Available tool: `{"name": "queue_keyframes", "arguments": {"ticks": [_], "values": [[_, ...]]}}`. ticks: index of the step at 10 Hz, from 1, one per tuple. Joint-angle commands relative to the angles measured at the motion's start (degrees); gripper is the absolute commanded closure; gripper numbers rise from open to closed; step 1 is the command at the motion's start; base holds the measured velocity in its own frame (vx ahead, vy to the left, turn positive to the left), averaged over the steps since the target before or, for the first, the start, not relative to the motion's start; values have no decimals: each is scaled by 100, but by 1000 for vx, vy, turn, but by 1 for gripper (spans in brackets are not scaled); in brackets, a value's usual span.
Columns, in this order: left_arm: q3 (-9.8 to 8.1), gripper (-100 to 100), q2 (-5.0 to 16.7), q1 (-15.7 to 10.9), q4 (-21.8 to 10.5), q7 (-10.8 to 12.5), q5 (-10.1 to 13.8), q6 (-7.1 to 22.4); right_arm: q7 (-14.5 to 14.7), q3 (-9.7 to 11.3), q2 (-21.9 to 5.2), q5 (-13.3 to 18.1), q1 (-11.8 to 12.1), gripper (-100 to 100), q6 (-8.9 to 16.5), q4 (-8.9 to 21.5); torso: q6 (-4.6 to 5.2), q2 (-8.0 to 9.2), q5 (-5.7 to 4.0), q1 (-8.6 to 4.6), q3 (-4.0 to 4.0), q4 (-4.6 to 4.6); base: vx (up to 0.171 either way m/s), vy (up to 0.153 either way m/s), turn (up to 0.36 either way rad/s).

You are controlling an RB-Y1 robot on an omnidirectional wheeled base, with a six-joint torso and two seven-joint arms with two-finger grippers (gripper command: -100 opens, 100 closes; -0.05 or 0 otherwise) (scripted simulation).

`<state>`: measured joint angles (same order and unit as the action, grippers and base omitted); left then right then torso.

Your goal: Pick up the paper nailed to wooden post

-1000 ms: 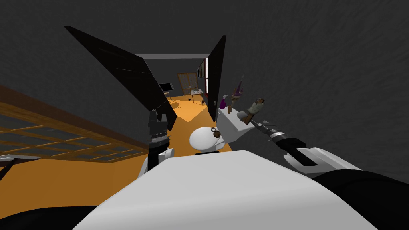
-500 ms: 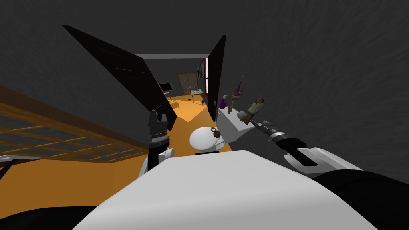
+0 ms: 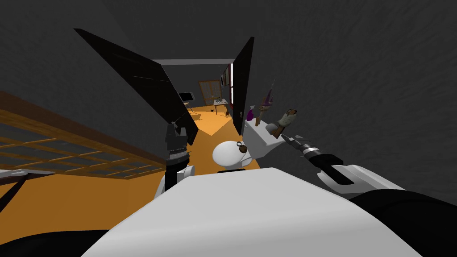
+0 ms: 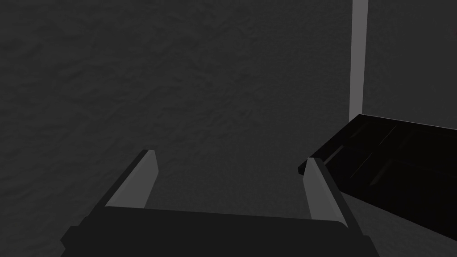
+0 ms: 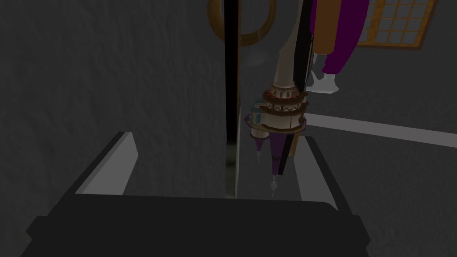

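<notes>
- Paper [image 3: 288, 118]: pale, crumpled sheet on upper end of a brown wooden post [image 3: 277, 131]. Head view: 1 o'clock fwd of me, at R edge of white surface [image 3: 261, 143]. Post leans toward 1 o'clock.
- R gripper [image 5: 217, 136]: fingers wide apart, holding nothing. Head view: just beside post's lower end, at its 5 o'clock. Touching or not: cannot tell.
- Beyond R fingers, wrist view: thin black strip [image 5: 230, 89] and ornate stick [image 5: 280, 107] w/ cream and brown bands, purple tip.
- Purple bottle [image 3: 250, 115]: on same surface, at 10 o'clock of paper, apart from it.
- L gripper [image 4: 230, 156]: fingers wide apart, empty. Arm raised at 11 o'clock.
- White rounded obj [image 3: 227, 154]: at 8 o'clock of surface. Small brown ball [image 3: 243, 148] touching its 2 o'clock side.
- Orange floor [image 3: 67, 201]. Black doors [image 3: 147, 89], one each side of hallway.
</notes>
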<state>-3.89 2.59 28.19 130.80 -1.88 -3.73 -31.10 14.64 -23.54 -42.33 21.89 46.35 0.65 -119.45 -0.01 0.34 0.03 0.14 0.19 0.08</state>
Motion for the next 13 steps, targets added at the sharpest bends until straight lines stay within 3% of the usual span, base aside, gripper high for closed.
{"name": "queue_keyframes", "arguments": {"ticks": [1,5,6,9,13], "values": [[0,0,0,0,0,0,0,0,-20,36,29,9,-54,-100,165,33,0,0,0,0,0,0,-83,76,36],[0,0,0,0,0,0,0,0,-70,101,77,-24,-199,-100,543,234,1,4,1,0,3,1,-83,67,34],[0,0,0,0,0,0,0,0,9,187,-41,-13,-191,-100,437,190,1,-3,0,-6,-1,0,61,-61,-69],[-2,0,2,3,0,0,0,0,25,78,-64,-6,-59,-100,110,22,-1,-94,-14,-66,-54,-20,165,-96,-25],[-1,0,1,1,0,0,0,0,25,0,-61,-11,10,-100,-97,-71,-1,-32,-6,-31,-19,-7,5,-17,38]]}}
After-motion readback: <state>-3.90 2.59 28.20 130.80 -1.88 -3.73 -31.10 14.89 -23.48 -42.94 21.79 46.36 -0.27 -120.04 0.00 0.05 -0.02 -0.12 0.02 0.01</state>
